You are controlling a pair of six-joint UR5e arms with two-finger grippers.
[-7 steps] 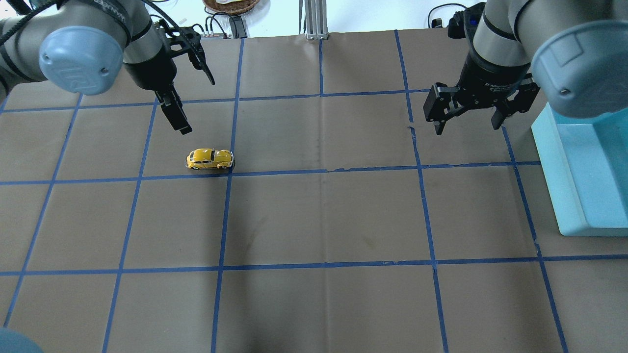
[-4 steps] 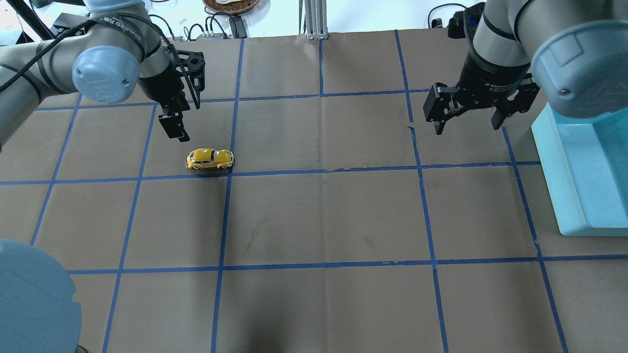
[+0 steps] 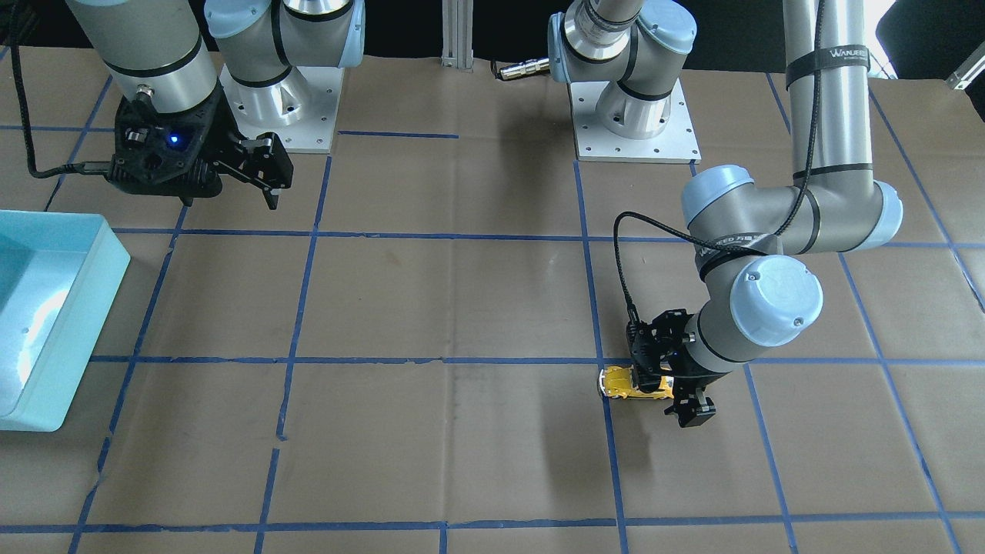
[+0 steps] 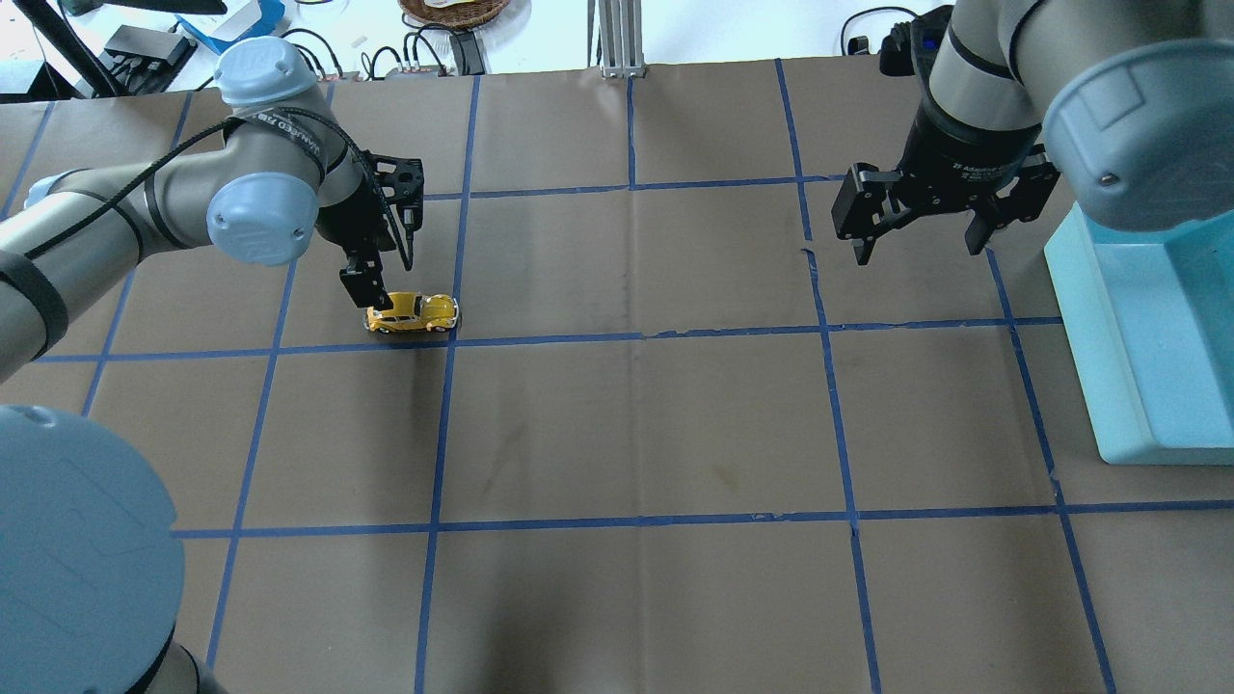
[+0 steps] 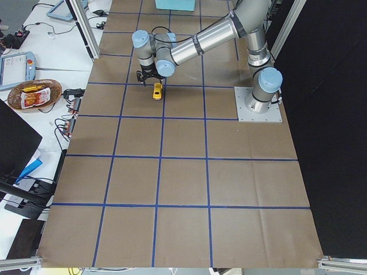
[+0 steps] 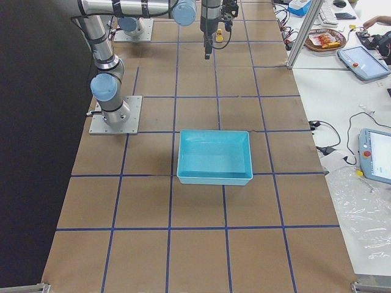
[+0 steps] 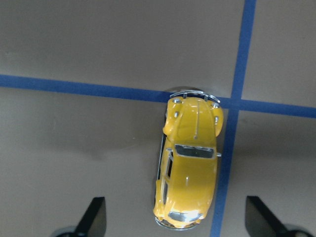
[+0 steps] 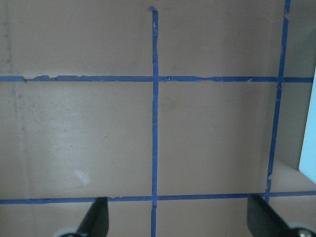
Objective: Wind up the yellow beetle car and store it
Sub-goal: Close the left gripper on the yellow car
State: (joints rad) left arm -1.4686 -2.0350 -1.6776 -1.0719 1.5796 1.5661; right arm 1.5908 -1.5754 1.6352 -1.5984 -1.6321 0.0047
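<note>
Overhead exterior view: the left gripper (image 4: 390, 281) has dropped toward the small rounded yellow toy beetle car (image 4: 413, 313), fingers spread, nothing grasped. The car sits on the brown paper (image 4: 627, 424) beside a blue tape crossing (image 4: 448, 340); a grasp seems next. The right gripper (image 4: 916, 253) hangs released, unmoved.

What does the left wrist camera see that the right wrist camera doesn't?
Only the left wrist view shows the yellow beetle car, sitting by a tape crossing, in line between the open left gripper's fingers. Only the right wrist view shows a pale blue bin edge at its right side. Both show the brown table, blue tape lines and two dark fingertips spread apart.
</note>
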